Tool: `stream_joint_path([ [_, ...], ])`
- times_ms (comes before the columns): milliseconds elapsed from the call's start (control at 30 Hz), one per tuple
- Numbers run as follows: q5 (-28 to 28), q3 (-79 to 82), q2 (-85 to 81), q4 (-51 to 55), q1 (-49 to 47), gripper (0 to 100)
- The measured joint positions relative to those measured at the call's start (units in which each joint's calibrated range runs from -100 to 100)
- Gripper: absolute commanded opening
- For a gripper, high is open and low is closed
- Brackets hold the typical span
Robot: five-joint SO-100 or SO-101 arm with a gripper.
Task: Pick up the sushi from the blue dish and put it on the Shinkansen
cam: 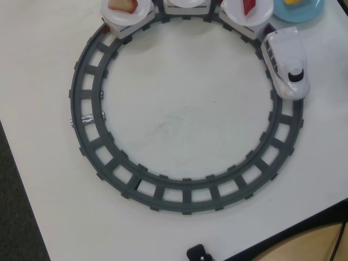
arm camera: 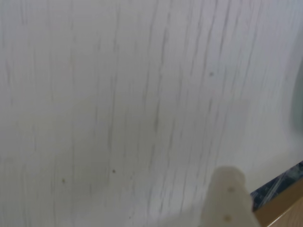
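Grey ring track (cam: 87,136) on white table (cam: 185,114)

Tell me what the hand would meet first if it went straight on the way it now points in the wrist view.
Most likely the bare white table: it fills the wrist view ahead of the one blurred finger that shows, with nothing lying between. Depth is unclear, and the overhead view does not show the hand.
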Motion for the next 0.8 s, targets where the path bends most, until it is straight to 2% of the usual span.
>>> stream_joint_path([
  [800, -0.1, 0.4, 0.0, -0.1, 0.0, 27],
])
